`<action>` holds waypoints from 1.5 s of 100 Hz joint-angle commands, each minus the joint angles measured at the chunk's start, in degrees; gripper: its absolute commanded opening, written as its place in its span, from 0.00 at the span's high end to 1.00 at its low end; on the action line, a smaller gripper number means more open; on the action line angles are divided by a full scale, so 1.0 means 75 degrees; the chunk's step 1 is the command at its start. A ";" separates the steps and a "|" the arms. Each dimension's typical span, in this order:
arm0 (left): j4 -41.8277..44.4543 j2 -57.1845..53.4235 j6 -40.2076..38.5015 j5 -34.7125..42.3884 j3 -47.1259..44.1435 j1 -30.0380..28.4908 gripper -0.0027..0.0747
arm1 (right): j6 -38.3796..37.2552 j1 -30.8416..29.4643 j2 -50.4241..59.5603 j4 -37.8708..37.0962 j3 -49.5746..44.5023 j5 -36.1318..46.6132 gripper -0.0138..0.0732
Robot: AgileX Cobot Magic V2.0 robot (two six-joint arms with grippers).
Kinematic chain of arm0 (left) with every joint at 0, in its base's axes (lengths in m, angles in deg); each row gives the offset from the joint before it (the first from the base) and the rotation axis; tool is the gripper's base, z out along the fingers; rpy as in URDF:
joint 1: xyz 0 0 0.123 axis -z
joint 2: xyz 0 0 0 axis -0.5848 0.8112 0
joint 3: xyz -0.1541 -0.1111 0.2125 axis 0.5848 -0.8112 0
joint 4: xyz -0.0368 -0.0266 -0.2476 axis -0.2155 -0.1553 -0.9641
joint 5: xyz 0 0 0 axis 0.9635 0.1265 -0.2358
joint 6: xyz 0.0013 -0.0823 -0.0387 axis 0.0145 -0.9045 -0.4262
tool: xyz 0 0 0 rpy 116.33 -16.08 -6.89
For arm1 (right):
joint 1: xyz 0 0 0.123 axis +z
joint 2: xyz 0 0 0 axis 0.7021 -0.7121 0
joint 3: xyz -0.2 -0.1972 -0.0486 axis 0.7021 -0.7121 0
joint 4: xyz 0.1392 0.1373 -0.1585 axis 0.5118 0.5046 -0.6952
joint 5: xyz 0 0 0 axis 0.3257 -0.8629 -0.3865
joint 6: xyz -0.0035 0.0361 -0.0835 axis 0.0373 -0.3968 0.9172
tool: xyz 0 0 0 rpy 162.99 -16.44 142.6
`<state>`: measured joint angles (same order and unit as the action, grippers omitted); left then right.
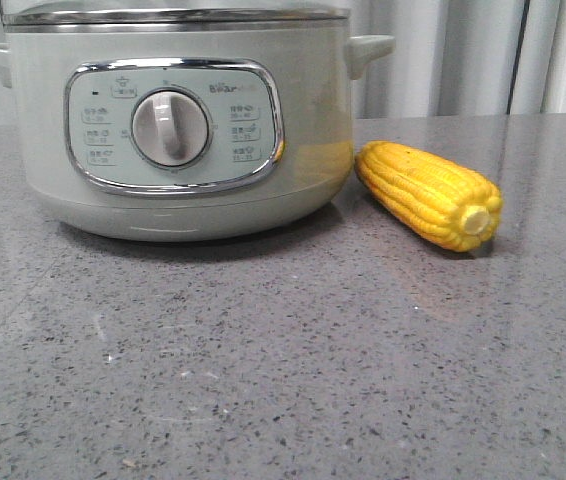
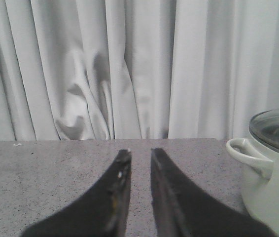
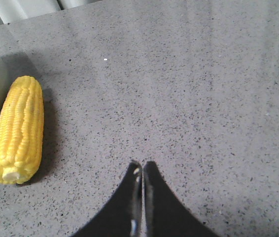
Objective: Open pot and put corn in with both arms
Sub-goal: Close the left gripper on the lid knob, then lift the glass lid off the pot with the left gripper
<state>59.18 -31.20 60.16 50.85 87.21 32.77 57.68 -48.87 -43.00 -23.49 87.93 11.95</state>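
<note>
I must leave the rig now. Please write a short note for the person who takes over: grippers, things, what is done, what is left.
Left gripper: slightly open, empty, over the table, beside the pot.
Right gripper: shut, empty, near the corn.
Pot: lid on.
Corn: lying on the table, right of the pot.
Done: nothing.
Left: lift the lid, pick the corn, put it in.

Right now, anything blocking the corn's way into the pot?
Yes: the glass lid is on the pot, so the opening is covered. The corn lies on the counter beside the pot on the right. Between the right gripper and the corn, only bare counter shows.
</note>
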 commanded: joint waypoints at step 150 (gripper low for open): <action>-0.0073 0.8675 -0.0032 0.4221 0.4071 0.4967 0.41 | 0.0058 0.0000 -0.0098 -0.0022 -0.0124 0.0982 0.92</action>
<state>58.50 32.59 60.16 77.65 114.08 69.44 57.68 -48.87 -43.03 -23.39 85.41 14.63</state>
